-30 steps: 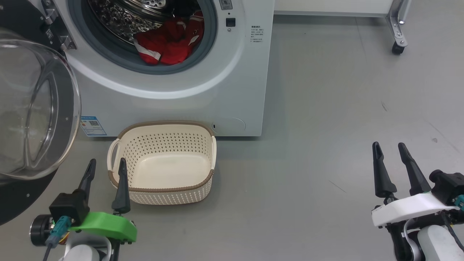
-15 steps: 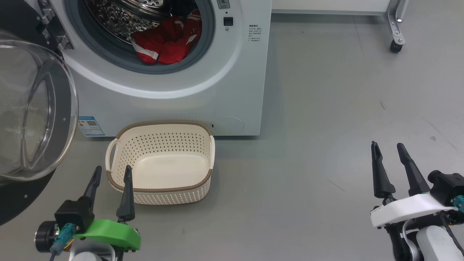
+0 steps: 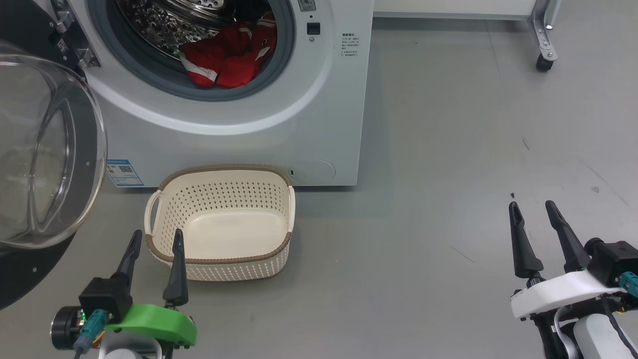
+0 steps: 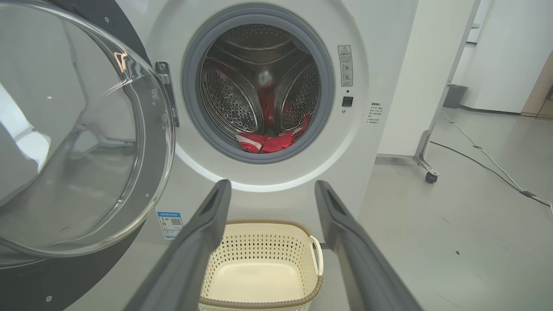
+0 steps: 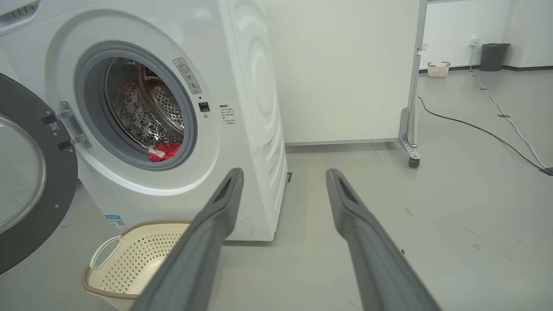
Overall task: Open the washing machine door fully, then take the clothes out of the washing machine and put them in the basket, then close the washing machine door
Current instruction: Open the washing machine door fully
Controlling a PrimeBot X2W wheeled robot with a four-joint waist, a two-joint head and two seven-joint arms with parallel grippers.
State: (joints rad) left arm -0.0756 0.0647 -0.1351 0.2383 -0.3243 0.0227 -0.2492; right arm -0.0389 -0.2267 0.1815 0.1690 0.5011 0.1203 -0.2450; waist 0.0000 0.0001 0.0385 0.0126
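The white washing machine (image 3: 299, 124) stands at the upper left with its door (image 3: 45, 149) swung open to the left, glass bowl bulging outward. Red clothes (image 3: 227, 55) lie at the front of the steel drum, also seen as red clothes (image 4: 268, 142) in the left wrist view. The empty cream basket (image 3: 219, 259) sits on the floor just before the machine. My left gripper (image 3: 155, 238) hangs open over the basket's near left rim. My right gripper (image 3: 531, 208) is open above bare floor far to the right, nothing between its fingers.
A wheeled white panel's caster (image 3: 543, 62) stands at the back right. A cable (image 5: 475, 125) runs across the floor beyond it, with a bin (image 5: 494, 56) and another small basket (image 5: 438, 69) far off. Grey floor (image 3: 448, 174) spreads right of the machine.
My left gripper has drawn back and slightly right along the basket's left rim. The right gripper has dropped a little lower in view. The head view shifted slightly.
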